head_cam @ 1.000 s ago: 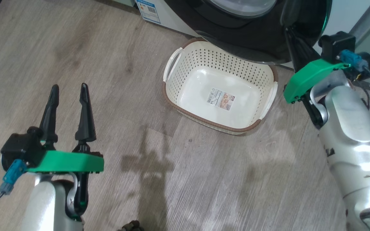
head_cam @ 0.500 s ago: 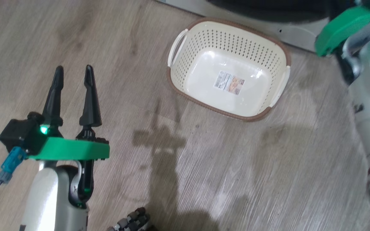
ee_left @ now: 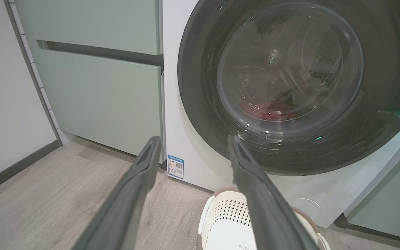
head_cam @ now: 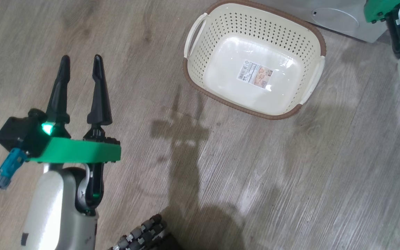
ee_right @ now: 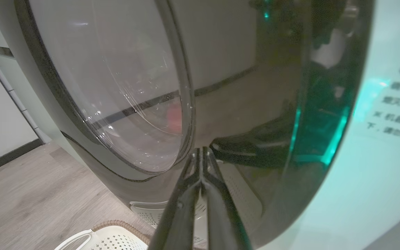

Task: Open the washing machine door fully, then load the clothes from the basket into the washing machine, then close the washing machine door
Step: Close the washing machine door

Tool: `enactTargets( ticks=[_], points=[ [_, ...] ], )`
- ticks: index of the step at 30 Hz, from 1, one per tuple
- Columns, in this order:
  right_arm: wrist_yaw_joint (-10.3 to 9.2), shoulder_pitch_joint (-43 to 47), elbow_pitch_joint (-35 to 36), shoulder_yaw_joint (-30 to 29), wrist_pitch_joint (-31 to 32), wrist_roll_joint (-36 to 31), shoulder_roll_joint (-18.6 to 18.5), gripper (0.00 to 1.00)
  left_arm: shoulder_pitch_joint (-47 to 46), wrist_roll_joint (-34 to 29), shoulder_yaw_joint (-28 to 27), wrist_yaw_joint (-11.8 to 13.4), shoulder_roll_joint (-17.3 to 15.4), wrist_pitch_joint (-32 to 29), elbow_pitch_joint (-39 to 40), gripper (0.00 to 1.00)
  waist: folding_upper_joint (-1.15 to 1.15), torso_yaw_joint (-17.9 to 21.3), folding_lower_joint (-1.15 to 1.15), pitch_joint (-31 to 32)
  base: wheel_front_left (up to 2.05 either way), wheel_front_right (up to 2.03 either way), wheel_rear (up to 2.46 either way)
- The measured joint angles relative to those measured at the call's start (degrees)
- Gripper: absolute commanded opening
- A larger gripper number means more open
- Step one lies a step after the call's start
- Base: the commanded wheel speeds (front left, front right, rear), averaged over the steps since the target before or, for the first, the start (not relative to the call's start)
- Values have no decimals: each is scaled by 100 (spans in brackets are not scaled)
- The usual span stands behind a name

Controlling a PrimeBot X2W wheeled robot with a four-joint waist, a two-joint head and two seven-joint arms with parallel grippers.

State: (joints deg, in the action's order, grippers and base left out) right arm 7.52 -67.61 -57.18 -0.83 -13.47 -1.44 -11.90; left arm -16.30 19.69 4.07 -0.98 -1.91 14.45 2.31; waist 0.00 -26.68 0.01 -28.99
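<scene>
The basket (head_cam: 238, 27) sits empty on the floor (head_cam: 255, 191), close in front of the washing machine (ee_left: 196, 163). The clothes (ee_left: 266, 109) show as a red patch low behind the glass of the washing machine door (ee_left: 200, 86). By that, loading looks done and closing the door is the step in hand. The door lies about flush against the white front, but I cannot tell whether it has latched. The right claw (ee_right: 201, 151) has its two fingers pressed together on nothing. Their tips are at the glossy black rim, between the glass window and the door's outer edge, touching it or just short of it. The fingers' long axis points slantwise into the rim, so any last push would go straight ahead along them, toward the machine. The right arm is plainly the nearer one. The left claw (head_cam: 81, 59) has its fingers spread apart and empty, and hangs over bare floor to the left of the basket, well apart from the door.
</scene>
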Motion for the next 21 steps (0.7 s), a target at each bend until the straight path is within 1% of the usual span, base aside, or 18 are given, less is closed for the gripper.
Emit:
enactTargets(
  ticks=[5, 9, 10, 11, 12, 13, 14, 15, 21],
  points=[
    [-1, 4, -136, -41, -46, -62, 71, 0, -4, -1, 35, -2, 2, 0, -62, 100, 0, 16, 0, 80, 0, 0, 0],
    [-1, 46, -215, 132, -78, -30, 153, 0, 10, -51, 38, -27, 3, 0, -158, 100, 0, 53, -1, 251, 0, 0, 0],
    [-1, 97, -218, 196, -85, 23, 194, 32, 23, -91, 38, -38, 3, 0, -167, 100, 0, 68, -1, 302, 0, 0, 0],
    [-1, 187, -214, 269, -91, 92, 247, 69, 32, -136, 35, -42, 3, 0, -183, 100, 0, 86, -1, 356, 0, 0, 0],
    [-1, 315, -199, 343, -92, 166, 299, 100, 52, -180, 24, -45, 3, 0, -196, 100, 0, 111, -1, 413, 0, 0, 0],
    [-1, 477, -142, 422, -92, 234, 347, 100, 93, -229, 5, -68, 3, 0, -202, 100, 0, 141, -1, 469, 0, 0, 0],
    [-1, 853, 96, 580, -92, 386, 444, 100, 207, -309, -43, -109, 2, 0, -246, 100, 0, 226, -1, 573, 0, 0, 0],
    [-1, 1046, 254, 645, -92, 470, 469, 100, 263, -350, -60, -137, 2, 0, -263, 100, 0, 274, -1, 623, 0, 0, 0],
    [-1, 2124, 1489, 731, -92, 888, 487, 100, 412, -544, -205, -296, 0, 0, -360, 100, 0, 616, -1, 950, 0, 0, 0]
  ],
)
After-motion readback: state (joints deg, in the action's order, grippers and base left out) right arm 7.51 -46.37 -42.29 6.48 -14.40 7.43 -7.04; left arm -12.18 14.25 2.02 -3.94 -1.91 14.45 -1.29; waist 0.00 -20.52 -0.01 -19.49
